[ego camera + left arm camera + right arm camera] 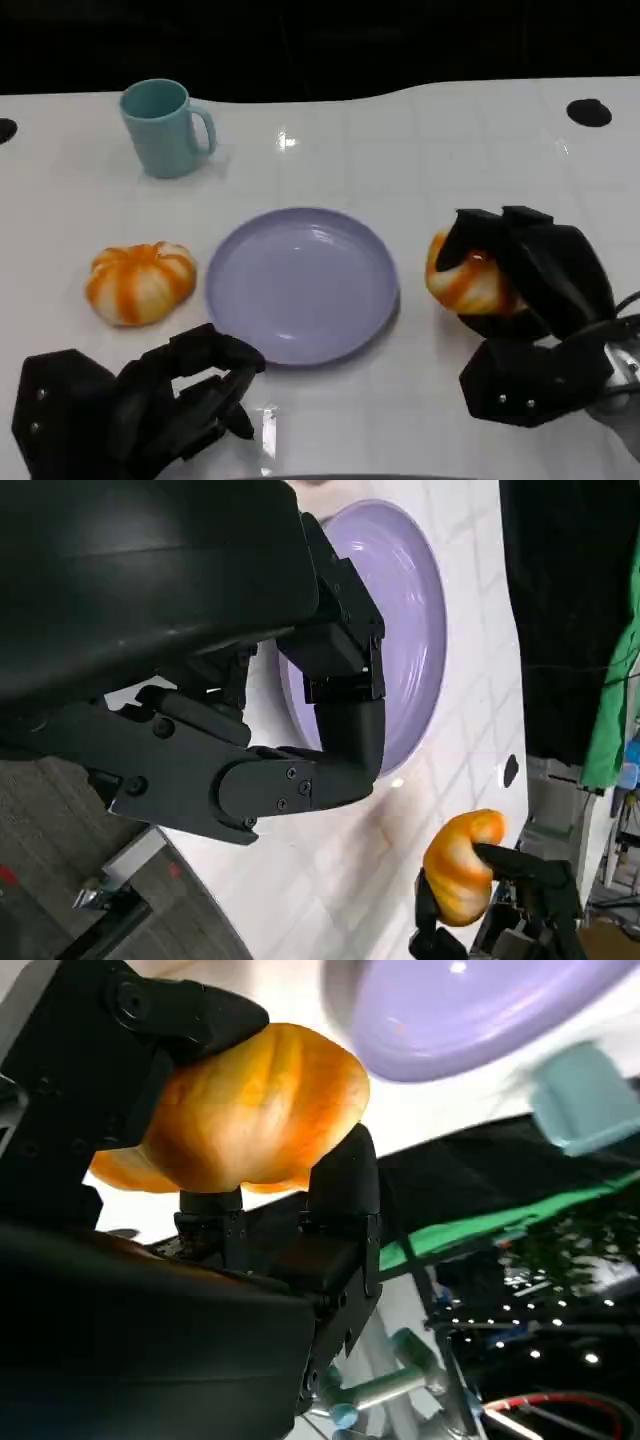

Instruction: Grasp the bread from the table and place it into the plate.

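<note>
My right hand (535, 275) grips an orange-and-white bread roll (462, 276) just right of the lavender plate (302, 283); whether the roll touches the table I cannot tell. The right wrist view shows the roll (250, 1110) held between black fingers (340, 1175), with the plate (470, 1015) beyond it. From the left wrist the same roll (462, 865) appears held past the plate (410, 630). A second, pumpkin-shaped roll (140, 282) lies on the table left of the plate. My left hand (150, 400) sits near the front edge with fingers curled and nothing in them.
A teal mug (165, 127) stands at the back left, its handle pointing right. The white table (450, 150) has dark round marks (588, 112) at the far right and far left edges. Beyond the table's back edge all is dark.
</note>
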Available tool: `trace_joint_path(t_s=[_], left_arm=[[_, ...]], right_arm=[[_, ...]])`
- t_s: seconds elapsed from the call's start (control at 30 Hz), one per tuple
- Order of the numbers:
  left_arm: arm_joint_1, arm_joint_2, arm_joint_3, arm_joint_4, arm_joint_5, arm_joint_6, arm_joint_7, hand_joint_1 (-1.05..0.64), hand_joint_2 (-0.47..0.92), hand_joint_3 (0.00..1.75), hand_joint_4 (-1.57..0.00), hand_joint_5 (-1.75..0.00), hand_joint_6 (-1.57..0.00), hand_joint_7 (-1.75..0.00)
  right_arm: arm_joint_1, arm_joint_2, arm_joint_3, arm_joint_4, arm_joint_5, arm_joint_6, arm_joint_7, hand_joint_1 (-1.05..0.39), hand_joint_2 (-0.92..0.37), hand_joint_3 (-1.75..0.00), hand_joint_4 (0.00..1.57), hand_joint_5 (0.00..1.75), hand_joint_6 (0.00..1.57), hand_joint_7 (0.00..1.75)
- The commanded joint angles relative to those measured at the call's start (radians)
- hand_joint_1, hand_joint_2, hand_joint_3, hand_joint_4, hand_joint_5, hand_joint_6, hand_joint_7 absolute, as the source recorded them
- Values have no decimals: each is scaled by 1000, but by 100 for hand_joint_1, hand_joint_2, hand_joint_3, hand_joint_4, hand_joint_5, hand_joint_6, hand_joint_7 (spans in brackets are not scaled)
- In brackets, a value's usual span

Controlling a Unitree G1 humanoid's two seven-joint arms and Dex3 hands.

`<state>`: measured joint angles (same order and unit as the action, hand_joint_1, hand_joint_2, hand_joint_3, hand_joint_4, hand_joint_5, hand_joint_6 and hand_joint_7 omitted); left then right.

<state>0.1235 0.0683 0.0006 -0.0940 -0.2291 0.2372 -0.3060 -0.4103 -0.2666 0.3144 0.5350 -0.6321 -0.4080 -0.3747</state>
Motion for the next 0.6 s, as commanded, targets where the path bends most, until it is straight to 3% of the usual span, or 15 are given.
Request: trace_joint_path(t_s=[0.03, 0.3, 0.43, 0.6], left_arm=[[3, 13, 9, -5, -7, -3, -3, -43, 92, 43, -61, -173, -65, -123], [12, 18, 8, -15, -8, 2, -2, -43, 92, 42, -59, -175, -65, -125], [20, 19, 4, -27, -2, 1, 3, -41, 92, 45, -59, -175, -64, -127], [19, 20, 4, -26, -2, 2, 2, -42, 92, 45, -59, -175, -64, -127]], right_arm=[[-34, 23, -10, -31, 61, -27, 60, -1, -23, -142, 98, 175, 77, 169], [-115, 76, 16, 21, 82, -82, 141, -1, -23, -140, 98, 175, 74, 174], [-152, 116, 40, 53, 80, -73, 179, -2, -26, -132, 98, 175, 75, 167], [-204, 160, 63, 153, 73, -128, 164, -5, -31, -127, 96, 175, 73, 169]])
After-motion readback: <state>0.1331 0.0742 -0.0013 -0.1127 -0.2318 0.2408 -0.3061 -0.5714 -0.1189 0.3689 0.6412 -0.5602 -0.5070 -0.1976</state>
